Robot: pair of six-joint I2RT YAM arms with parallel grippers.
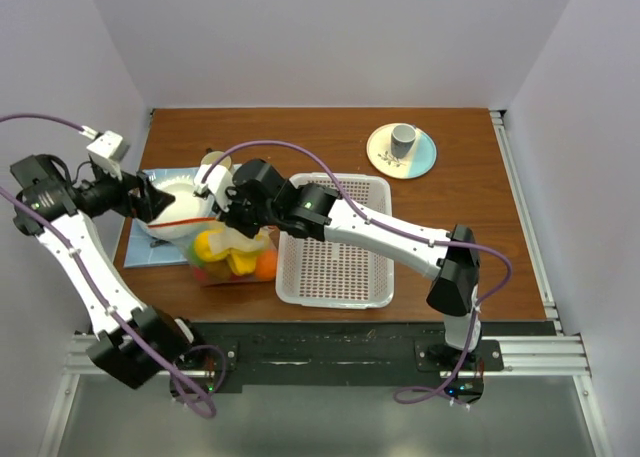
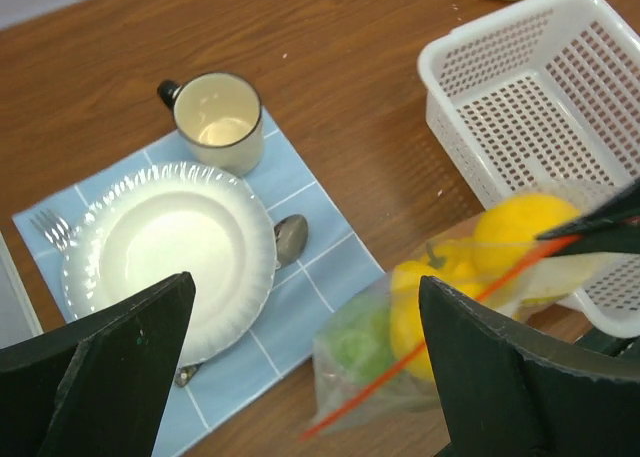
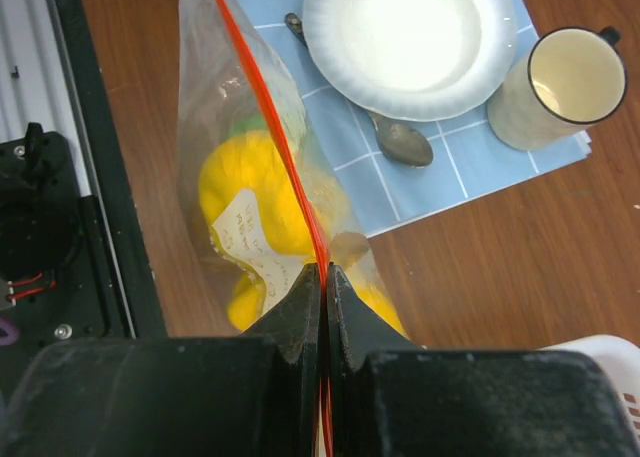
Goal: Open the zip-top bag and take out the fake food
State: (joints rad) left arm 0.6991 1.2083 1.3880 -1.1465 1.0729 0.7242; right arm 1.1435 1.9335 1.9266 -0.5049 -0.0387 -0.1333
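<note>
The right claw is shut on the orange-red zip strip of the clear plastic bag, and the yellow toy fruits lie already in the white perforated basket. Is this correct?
No. The yellow plastic toy fruits lie inside the clear plastic zip-top bag, not in the white perforated plastic basket; the top external view shows this. The right claw is indeed shut on the orange-red zip strip.

Saucer with gray cup beyond white basket (image 1: 340,272); plate (image 2: 170,252), mug (image 2: 218,122), spoon (image 2: 290,239) crowd placemat (image 2: 320,287) beside zip-top bag (image 2: 370,352).

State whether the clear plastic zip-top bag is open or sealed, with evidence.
Seemingly sealed: the orange-red zip strip runs as one line from the shut right tool; yellow toy food sits inside.
</note>
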